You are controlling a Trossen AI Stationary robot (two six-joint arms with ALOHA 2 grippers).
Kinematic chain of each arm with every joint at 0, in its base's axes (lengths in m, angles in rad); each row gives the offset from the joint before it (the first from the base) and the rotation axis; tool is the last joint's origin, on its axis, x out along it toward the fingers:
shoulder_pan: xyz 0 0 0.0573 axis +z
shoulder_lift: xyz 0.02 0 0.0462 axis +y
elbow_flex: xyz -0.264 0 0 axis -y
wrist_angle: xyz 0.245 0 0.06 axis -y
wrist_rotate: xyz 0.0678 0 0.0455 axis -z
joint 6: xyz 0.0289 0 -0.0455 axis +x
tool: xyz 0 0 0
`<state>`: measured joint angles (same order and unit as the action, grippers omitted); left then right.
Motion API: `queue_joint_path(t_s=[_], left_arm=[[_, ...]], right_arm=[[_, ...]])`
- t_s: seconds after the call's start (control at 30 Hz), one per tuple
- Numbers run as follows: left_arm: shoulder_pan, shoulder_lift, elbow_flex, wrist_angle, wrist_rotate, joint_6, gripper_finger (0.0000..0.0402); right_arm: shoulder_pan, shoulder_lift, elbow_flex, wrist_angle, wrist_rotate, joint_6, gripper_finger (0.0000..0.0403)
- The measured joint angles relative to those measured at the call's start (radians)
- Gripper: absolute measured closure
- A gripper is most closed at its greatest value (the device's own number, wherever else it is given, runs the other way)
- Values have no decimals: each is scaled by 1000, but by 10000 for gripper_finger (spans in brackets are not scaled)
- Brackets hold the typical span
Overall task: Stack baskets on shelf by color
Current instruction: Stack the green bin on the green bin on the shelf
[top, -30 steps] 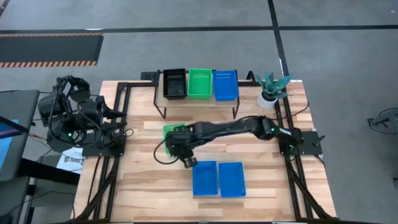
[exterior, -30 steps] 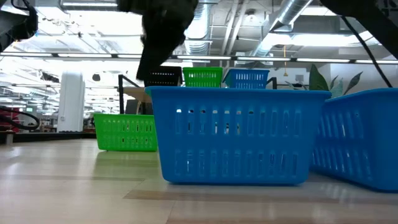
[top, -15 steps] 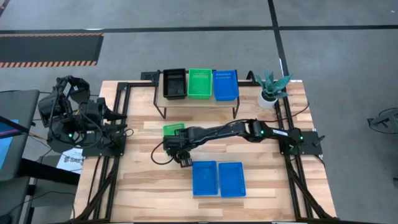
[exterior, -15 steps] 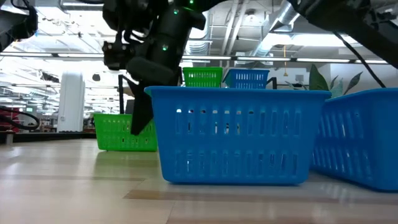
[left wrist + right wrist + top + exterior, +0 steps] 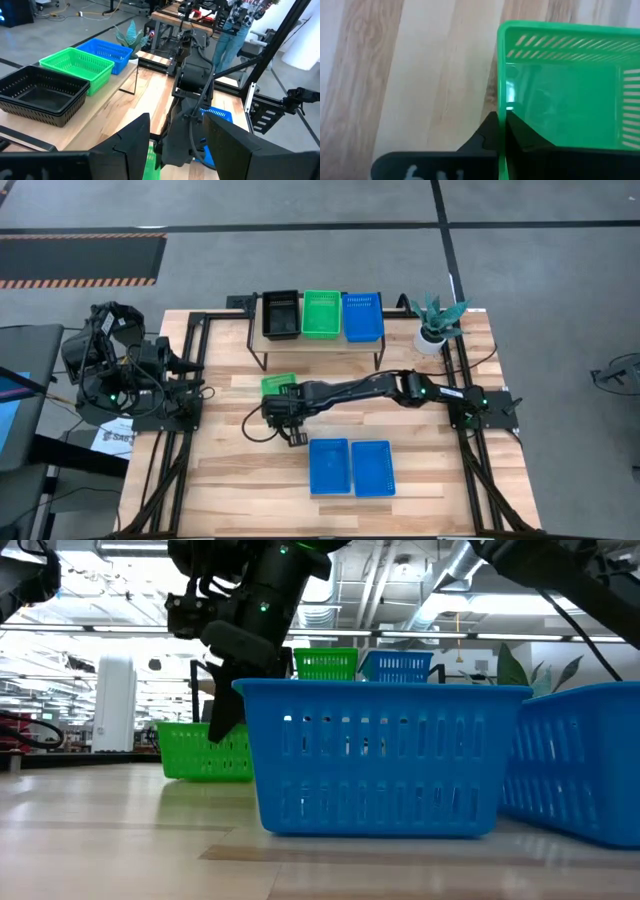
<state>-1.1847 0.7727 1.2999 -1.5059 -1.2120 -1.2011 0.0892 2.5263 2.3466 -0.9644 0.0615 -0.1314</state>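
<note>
Since a second ago, the right tool (image 5: 283, 416) has swung leftward and closed on the near rim of the loose bright green perforated plastic basket (image 5: 277, 386), on the worktop (image 5: 220, 480) before the shelf (image 5: 322, 340). Two blue baskets (image 5: 350, 467) lie nearby.

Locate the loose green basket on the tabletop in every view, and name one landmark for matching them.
High view: the green basket, left of centre, right gripper at it.
Low view: left, behind the blue basket.
Left wrist view: a green sliver at the bottom.
Right wrist view: fills the right side, wall between the fingers.
Landmark: the right arm.
</note>
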Motion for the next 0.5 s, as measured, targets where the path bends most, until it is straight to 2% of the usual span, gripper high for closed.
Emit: queue_joint_path(t_s=[0.2, 0.33, 0.5], left_arm=[[0, 0, 0, 0, 1, 0, 228], [0, 0, 0, 0, -1, 11, 228], [0, 0, 0, -1, -8, 17, 228]], right_arm=[[38, -46, 1, -30, -14, -33, 395], [64, -162, 8, -80, -85, -67, 398], [91, -312, 6, -103, -81, -110, 398]])
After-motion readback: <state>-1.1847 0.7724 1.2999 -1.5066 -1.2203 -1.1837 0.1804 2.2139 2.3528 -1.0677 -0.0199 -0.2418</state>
